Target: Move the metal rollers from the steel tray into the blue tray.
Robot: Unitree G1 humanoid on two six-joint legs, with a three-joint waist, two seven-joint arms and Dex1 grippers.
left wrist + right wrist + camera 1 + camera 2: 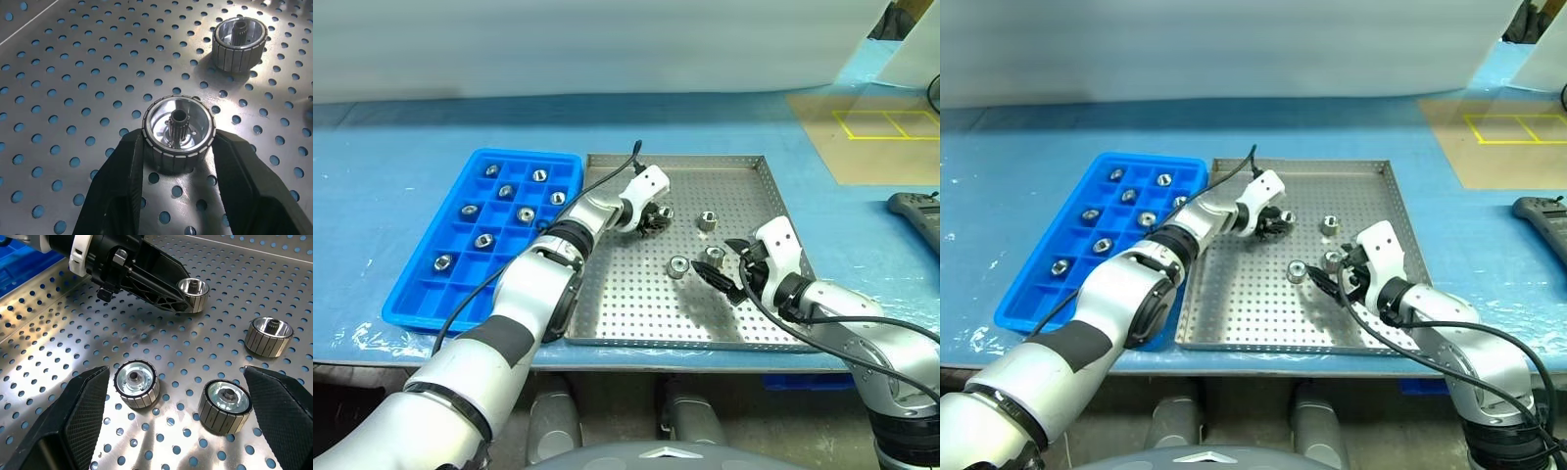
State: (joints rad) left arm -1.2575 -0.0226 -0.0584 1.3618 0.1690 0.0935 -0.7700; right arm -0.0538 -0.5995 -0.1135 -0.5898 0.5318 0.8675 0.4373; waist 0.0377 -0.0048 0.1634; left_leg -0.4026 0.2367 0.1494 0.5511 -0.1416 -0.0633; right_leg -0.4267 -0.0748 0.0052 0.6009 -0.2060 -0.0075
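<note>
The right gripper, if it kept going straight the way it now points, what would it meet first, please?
Probably the two metal rollers between the open right gripper's fingers, then the steel tray floor; depth is uncertain.

Steel tray (607, 304) near half clear; rollers (693, 247) crowd middle.

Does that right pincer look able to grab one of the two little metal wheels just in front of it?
Probably yes: the right pincer stands wide open, and two metal rollers sit on the steel tray between its fingers, nothing blocking them.
</note>
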